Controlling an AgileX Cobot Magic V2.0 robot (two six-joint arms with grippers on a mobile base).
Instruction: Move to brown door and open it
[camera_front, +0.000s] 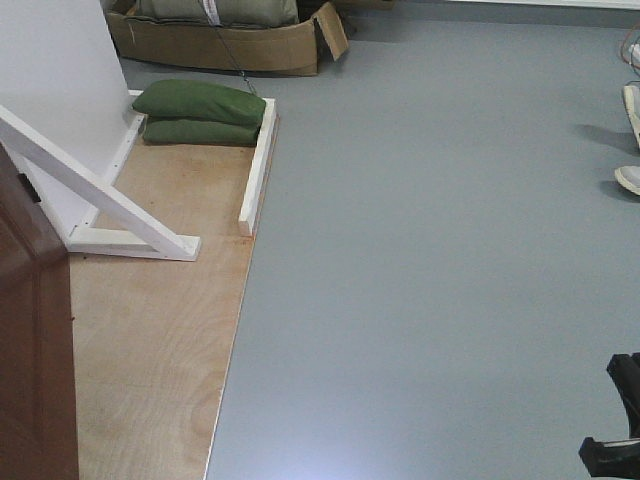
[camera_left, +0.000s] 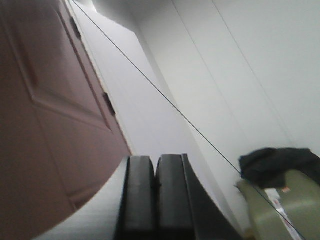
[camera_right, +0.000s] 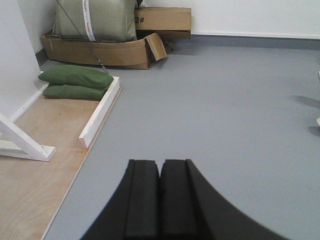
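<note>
Both the left hand (camera_left: 156, 192) and right hand (camera_right: 160, 192) are sitting pinched shut, empty; the brown door (camera_front: 30, 330) is standing at your near left, so be swinging toward it first.

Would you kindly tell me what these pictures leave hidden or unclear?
Brown door: the front view's left edge cuts it off; no handle shows.
Left wrist view: the door is blurred, and its handle is out of frame.
Shoes: the front view's right edge crops the wearer.
</note>
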